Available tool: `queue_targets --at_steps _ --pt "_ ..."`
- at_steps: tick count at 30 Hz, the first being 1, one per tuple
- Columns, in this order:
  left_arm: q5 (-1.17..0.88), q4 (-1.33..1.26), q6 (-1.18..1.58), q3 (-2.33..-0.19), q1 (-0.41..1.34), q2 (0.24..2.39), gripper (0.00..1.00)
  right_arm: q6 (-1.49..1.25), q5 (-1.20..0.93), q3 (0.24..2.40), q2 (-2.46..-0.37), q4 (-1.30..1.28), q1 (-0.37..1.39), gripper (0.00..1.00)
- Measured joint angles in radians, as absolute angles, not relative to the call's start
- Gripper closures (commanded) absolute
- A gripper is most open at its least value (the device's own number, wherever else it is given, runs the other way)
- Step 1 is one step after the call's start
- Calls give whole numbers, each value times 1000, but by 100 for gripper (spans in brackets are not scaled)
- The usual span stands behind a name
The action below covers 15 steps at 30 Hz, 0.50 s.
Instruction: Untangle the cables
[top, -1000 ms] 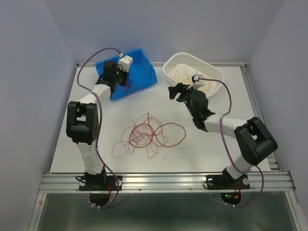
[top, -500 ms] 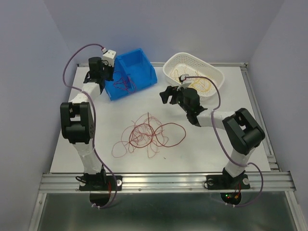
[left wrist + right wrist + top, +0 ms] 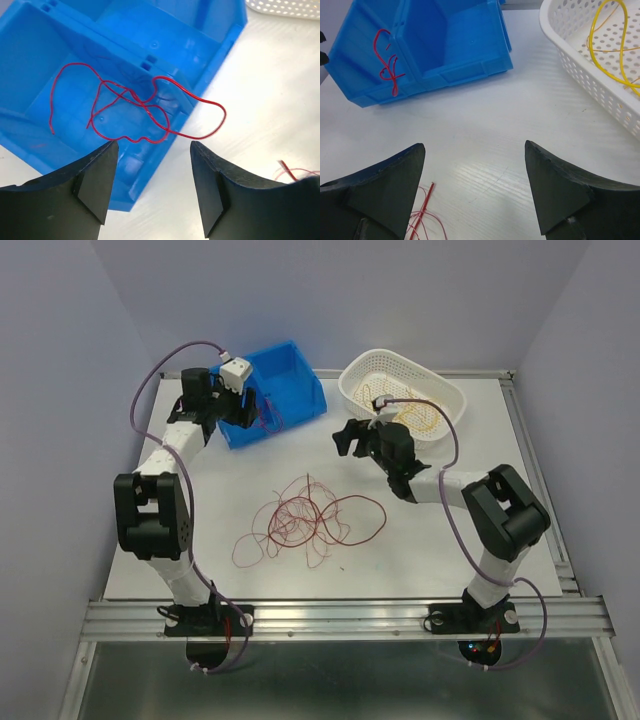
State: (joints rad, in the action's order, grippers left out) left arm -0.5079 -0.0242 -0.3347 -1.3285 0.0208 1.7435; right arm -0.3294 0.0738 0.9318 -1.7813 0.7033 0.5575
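The left gripper (image 3: 153, 147) hangs with its jaws spread apart and nothing between them, just above the near wall of a blue plastic bin (image 3: 175, 30) at the far left of the table (image 3: 450, 540). Beneath it a single dark red wire (image 3: 136, 96) lies curled in the bin, one loop reaching out past the bin's wall over the white tabletop.

The right gripper (image 3: 475, 146), jaws also wide and empty, is held above bare table between the bin and a white perforated basket (image 3: 580, 65), pointing toward the bin. Yellow wires (image 3: 590, 40) lie coiled inside the basket at the far right.

From above, the left gripper (image 3: 240, 405) sits at the bin's (image 3: 290, 380) left front corner and the right gripper (image 3: 347, 435) just in front of the basket (image 3: 345, 390). The main tangle of dark red wires (image 3: 305, 520) lies in loose overlapping loops at the middle of the table, nearer the arm bases and apart from both grippers. A strand of that tangle (image 3: 422, 210) shows at the lower edge of the right wrist view.
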Motion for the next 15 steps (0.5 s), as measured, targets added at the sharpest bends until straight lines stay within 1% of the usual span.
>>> queue_targets --at_steps 3,8,15 --pt "-524 -6 -344 -1282 52 1706 29 -334 75 927 -1772 703 558 13" --pt "-534 11 -347 -1266 107 1710 28 -337 80 901 -1732 704 558 12" --pt "-523 -30 -346 -1253 156 1721 27 -338 83 875 -1700 703 558 12"
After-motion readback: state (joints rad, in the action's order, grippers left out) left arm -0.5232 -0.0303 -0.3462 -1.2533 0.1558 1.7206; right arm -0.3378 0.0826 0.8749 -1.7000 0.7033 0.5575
